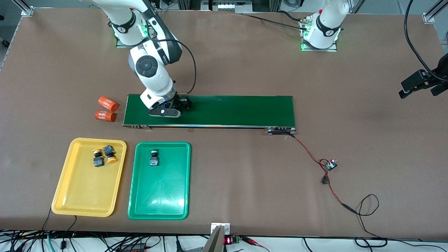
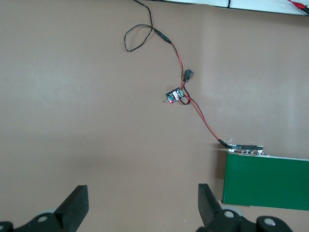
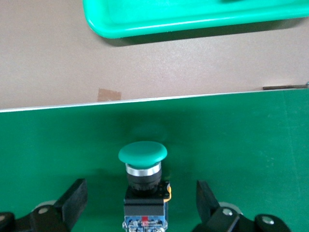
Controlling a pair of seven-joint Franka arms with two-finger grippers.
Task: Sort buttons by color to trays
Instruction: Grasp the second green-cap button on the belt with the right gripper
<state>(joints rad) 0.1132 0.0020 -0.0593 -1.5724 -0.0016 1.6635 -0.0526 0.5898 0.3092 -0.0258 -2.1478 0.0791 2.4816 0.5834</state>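
A green-capped button (image 3: 143, 154) lies on the dark green conveyor belt (image 1: 227, 110), between the spread fingers of my right gripper (image 3: 140, 188), which is open around it without touching it. In the front view the right gripper (image 1: 168, 112) sits low over the belt's end toward the right arm's side, hiding that button. The yellow tray (image 1: 84, 192) holds two yellow-orange buttons (image 1: 98, 157) (image 1: 110, 154). The green tray (image 1: 159, 196) holds one green button (image 1: 154, 157). My left gripper (image 1: 425, 87) waits open in the air over bare table at the left arm's end; its wrist view shows the gripper (image 2: 142, 191) with nothing in it.
Two orange cylinders marked 4680 (image 1: 107, 102) (image 1: 105, 116) lie beside the belt's end on the right arm's side. Red and black wires run from the belt's motor end to a small circuit board (image 1: 330, 164) (image 2: 175, 95). The green tray's rim (image 3: 193, 19) lies near the belt.
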